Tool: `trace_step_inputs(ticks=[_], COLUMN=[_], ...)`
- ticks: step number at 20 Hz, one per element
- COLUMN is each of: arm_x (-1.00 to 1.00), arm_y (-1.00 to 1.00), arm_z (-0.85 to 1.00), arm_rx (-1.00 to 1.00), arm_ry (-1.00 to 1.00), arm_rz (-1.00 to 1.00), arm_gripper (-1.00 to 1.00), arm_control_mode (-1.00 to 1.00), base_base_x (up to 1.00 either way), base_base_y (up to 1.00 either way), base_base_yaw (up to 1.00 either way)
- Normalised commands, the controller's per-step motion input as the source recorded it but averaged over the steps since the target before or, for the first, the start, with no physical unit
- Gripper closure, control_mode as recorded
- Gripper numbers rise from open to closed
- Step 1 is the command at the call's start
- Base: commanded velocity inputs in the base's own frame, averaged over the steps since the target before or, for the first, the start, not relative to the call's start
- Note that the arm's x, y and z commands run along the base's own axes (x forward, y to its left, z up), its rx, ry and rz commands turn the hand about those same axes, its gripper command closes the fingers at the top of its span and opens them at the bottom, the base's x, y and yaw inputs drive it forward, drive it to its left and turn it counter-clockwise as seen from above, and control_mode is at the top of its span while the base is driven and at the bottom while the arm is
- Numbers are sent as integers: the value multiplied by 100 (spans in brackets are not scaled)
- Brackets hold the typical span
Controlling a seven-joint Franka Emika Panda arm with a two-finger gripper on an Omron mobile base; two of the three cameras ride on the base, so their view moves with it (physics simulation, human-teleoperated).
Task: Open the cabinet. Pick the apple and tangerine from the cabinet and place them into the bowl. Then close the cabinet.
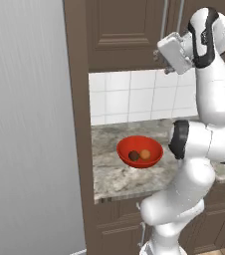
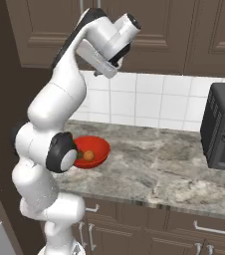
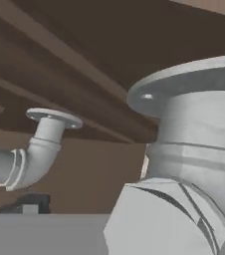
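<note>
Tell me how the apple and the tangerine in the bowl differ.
Colour: the apple is dark red, almost brown, while the tangerine is plain orange. Place: in the left base view the apple lies left of the tangerine and slightly nearer the camera. Brightness: the tangerine stands out against the red bowl, the apple blends into it. Shared: both are small, round, about equal in size, and lie side by side inside the bowl.

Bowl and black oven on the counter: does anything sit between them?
Nothing does. In the right base view, bare granite counter runs from the bowl to the black oven.
</note>
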Motion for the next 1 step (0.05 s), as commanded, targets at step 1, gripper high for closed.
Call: trace_step_inputs(ticks=[1], arm_x=[100], arm_y=[-31], arm_z=[-100], arm_rx=[-5], arm_ry=[-19], arm_rz=[0], arm_gripper=[-100], arm_control_mode=[-100], base_base_x=[0], base_base_y=[0], base_base_yaw=[0])
